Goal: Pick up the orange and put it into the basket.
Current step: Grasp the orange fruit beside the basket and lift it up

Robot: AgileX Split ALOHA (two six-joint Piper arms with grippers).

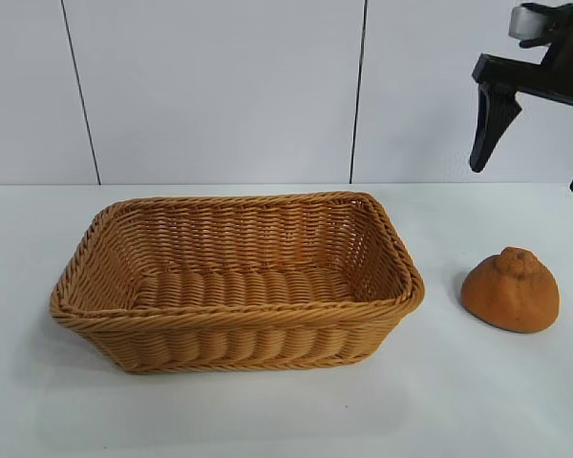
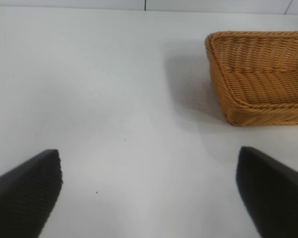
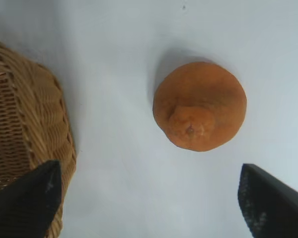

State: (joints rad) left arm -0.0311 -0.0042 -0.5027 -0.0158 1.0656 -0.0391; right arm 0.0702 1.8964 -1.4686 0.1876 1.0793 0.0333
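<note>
1. The golden-tan woven wicker basket (image 1: 237, 281), rectangular with flared sides and a braided rim, sits left of centre in the exterior frame on the white table (image 1: 296, 420), and nothing lies inside it
2. The dull orange-brown, dome-shaped orange (image 1: 511, 290), rough-skinned with a bumpy knob on top, rests on the table at the right of the frame, near the basket's right end but clear of it
3. The right gripper (image 1: 532, 148) hangs in the upper right corner of the exterior frame, black fingers pointing down, above the orange and well apart from it
4. Its jaws stand spread wide, nothing between them
5. In the right wrist view the orange (image 3: 199, 105) lies upper right of centre, knob facing the camera, with the two dark fingertips (image 3: 25, 206) at the lower corners and a corner of the basket (image 3: 37, 119) at the left edge
6. The left gripper (image 2: 149, 191) shows only in its own wrist view, jaws spread wide over bare table (image 2: 114, 99), holding nothing
7. A corner of the basket (image 2: 260, 79) appears at the upper right of that view, well away from the left fingers
</note>
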